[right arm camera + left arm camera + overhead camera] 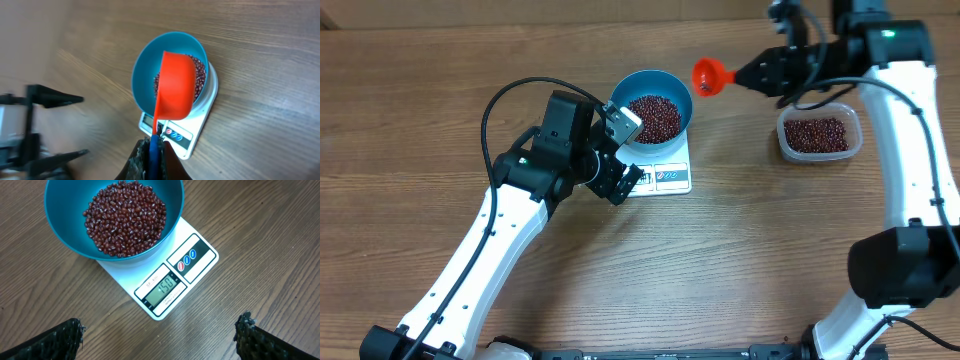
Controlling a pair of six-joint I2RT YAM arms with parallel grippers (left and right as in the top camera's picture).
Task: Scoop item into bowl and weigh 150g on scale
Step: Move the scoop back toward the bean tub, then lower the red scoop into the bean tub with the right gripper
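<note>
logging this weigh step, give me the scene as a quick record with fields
bowl: blue, sitting on the scale, touched by neither hand
beans: heaped in the bowl; more in the clear tub
display: reads 150
left hand: open, empty, held well above the table near the scale's display edge
right hand: shut on the handle of the orange scoop, which is raised by the bowl's rim
task state: target weight looks reached

A brown wooden tabletop (740,260) fills all three views, its grain running in long streaks with darker bands. The light is soft and even, with faint shadows. A paler strip lines the far edge in the overhead view.
</note>
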